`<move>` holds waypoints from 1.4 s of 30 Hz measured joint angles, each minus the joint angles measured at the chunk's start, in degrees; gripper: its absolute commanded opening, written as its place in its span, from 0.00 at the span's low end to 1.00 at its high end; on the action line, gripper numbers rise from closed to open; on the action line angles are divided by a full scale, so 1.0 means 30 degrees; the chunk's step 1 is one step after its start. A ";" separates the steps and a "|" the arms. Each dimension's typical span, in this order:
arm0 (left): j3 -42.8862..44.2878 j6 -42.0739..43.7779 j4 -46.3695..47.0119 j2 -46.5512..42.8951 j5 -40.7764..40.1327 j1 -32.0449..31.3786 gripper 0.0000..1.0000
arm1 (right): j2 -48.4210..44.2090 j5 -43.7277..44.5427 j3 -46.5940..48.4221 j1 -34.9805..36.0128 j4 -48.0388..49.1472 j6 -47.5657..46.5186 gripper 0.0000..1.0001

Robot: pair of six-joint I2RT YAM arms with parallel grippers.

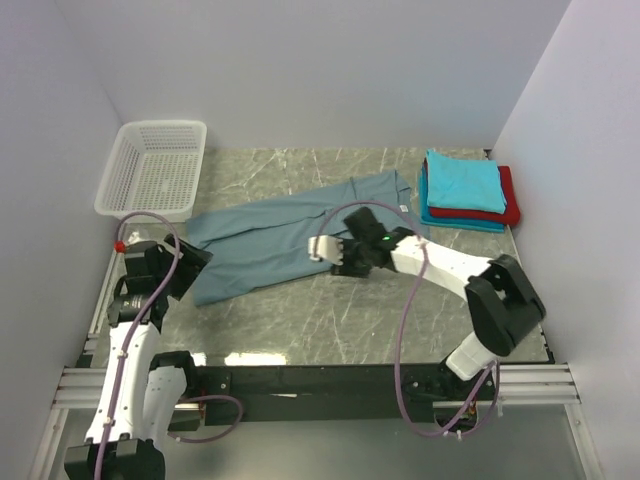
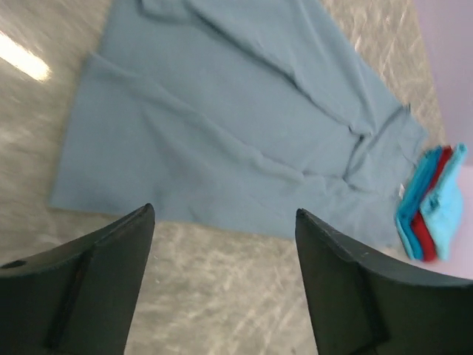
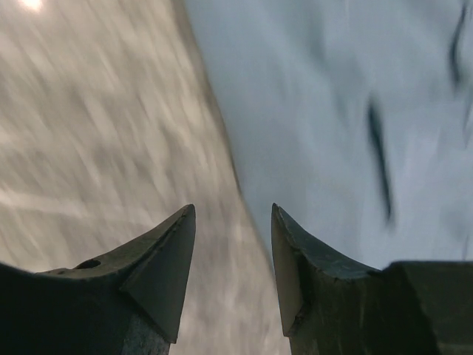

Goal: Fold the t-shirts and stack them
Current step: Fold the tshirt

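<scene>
Marbled bench (image 1: 330, 310) carries the grey-blue tee (image 1: 290, 235) laid out, neck label (image 1: 404, 208) too small to read; left end effector (image 2: 223, 213) gapes empty beside its edge, right end effector (image 3: 233, 208) gapes empty over its edge

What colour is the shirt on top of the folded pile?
The top shirt is bright turquoise, clearest in the top view.
</scene>
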 measured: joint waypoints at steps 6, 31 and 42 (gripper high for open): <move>-0.2696 -0.2149 0.0962 0.1435 0.2353 -0.0044 0.73 | -0.1923 0.0699 -0.2579 -0.3315 0.0197 -0.1326 0.53; -0.4328 -0.8349 0.1530 0.4619 -0.2608 -0.0350 0.27 | -0.0933 0.0357 -0.3541 -1.0003 0.1712 -0.6135 0.53; -0.4925 -0.8320 0.2790 0.4677 -0.3752 -0.0335 0.00 | -0.1253 -0.2703 -0.2827 -1.2386 -0.0437 -1.0601 0.55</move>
